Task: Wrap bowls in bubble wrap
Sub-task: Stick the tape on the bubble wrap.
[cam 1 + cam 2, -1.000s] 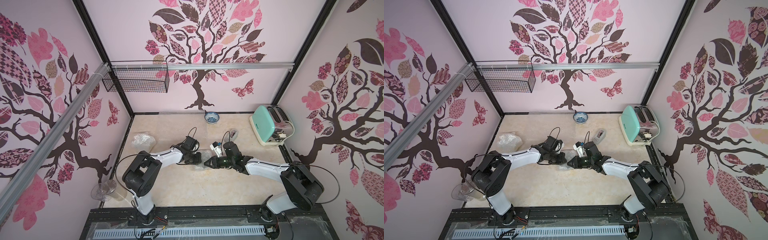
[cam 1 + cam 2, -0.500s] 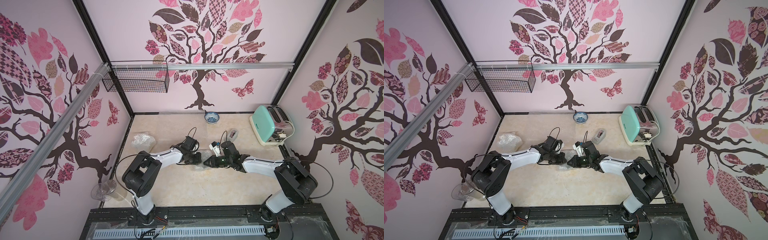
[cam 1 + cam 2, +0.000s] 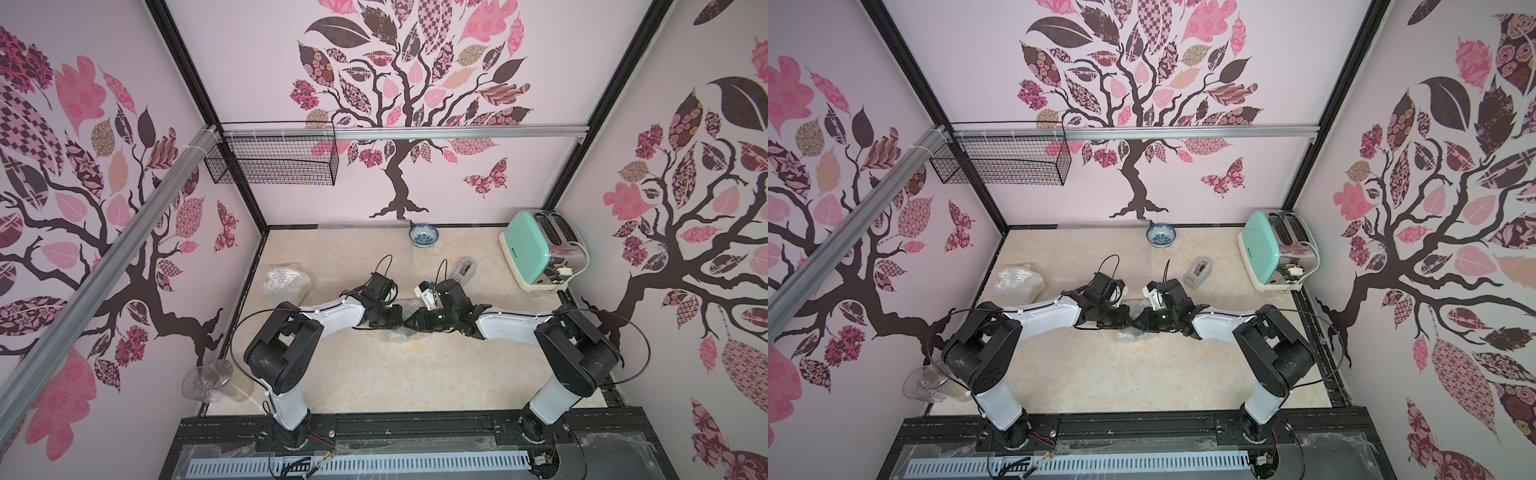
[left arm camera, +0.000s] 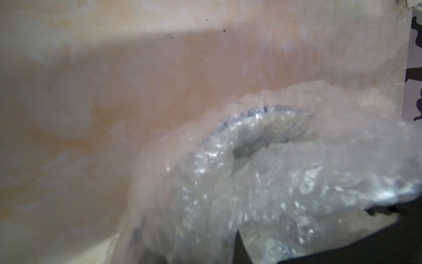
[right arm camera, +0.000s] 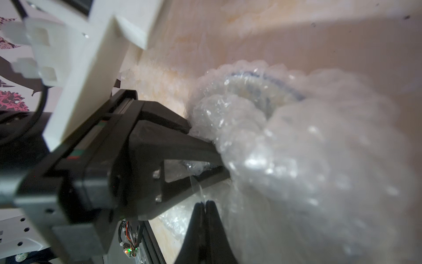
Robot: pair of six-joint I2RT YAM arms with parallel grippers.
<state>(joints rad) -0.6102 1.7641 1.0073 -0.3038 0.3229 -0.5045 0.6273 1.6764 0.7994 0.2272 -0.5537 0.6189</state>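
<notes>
Start from the pale marbled table (image 3: 374, 374) and look to its middle, between the two arms. Find there the bubble wrap (image 4: 251, 182), a whitish crumpled mass bunched round the bowl (image 5: 262, 89). Place it well apart from the crumpled bundle (image 3: 286, 284) at far left, the spare sheet (image 3: 361, 225) along the far wall, and the bare blue-and-white bowl (image 3: 423, 237) beside that sheet. Read the left gripper (image 5: 225, 163), reaching in from the left, as closed with its tips sunk in the wrap. Read the right gripper (image 5: 206, 204), reaching in from the right, as pinched shut on a thin flap of film. See the two nearly nose to nose in both top views. Judge the step as closing the last loose flaps over the bowl. To do it well, draw each flap across the mouth rather than upward and pull gently enough not to drag or tip the bowl. Tuck one flap under the other, then release one side at a time. Trace the blue rim as an arc through the plastic and take the mouth as facing up with wrap stuffed into it, though cannot tell the tilt for sure. Expect no long axis from a round bowl. Read the bundle instead as spilling out on the far and near sides of the pinch, so probably longest far to near.
</notes>
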